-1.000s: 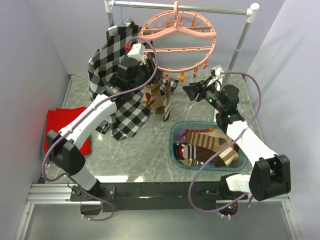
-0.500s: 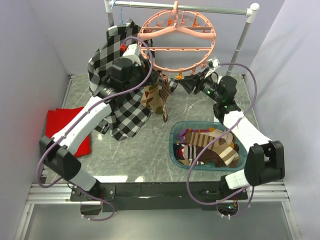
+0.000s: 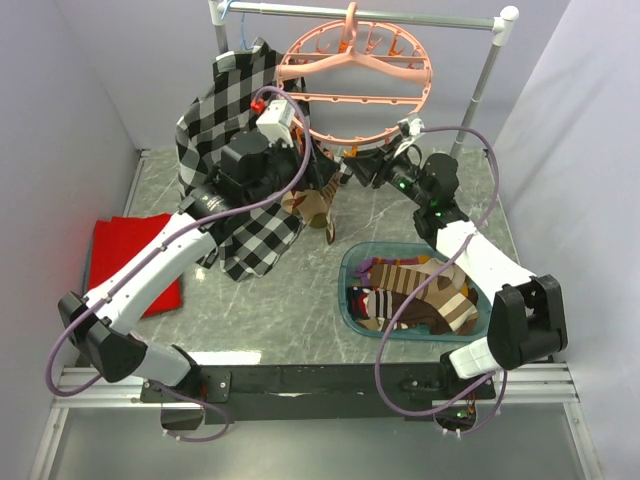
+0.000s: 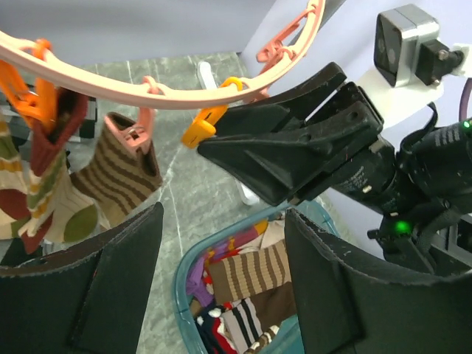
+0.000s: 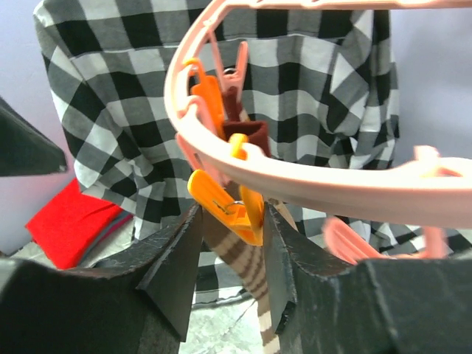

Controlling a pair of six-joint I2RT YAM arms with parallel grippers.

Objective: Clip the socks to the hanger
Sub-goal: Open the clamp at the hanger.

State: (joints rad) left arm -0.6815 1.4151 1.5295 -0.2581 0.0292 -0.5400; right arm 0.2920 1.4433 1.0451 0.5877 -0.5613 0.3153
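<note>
At 9 o'clock on the marbled table (image 3: 290,300) a red cloth (image 3: 125,250) lies flat against the left wall. Toward 11 o'clock a black-and-white plaid shirt (image 3: 225,120) hangs from the grey rail (image 3: 420,16), with the left arm reaching up in front of it.

The left gripper (image 4: 221,221) has its fingers spread wide with nothing between them. It sits under the hanger's rim and looks across at the other arm.

Just below it, near the middle of the table, the clipped socks (image 3: 315,200) dangle from the near-left arc of the ring. They are striped in brown, cream, maroon and olive. In the left wrist view one brown-striped sock hangs upright from a pink clip, with two more at its 9 o'clock side.

The salmon-pink hanger (image 3: 400,66) hangs by its hook from the rail at 12 o'clock, its ring tilted toward the arms.

The right gripper (image 5: 231,243) comes in from 3 o'clock to the ring's near edge. Its fingers stand on either side of an orange clip (image 5: 217,200) that hangs from the rim. Whether they actually squeeze it cannot be told.

At 4 o'clock a teal basin (image 3: 345,275) holds the loose socks (image 3: 415,290), a striped heap well apart from the hanger.
</note>
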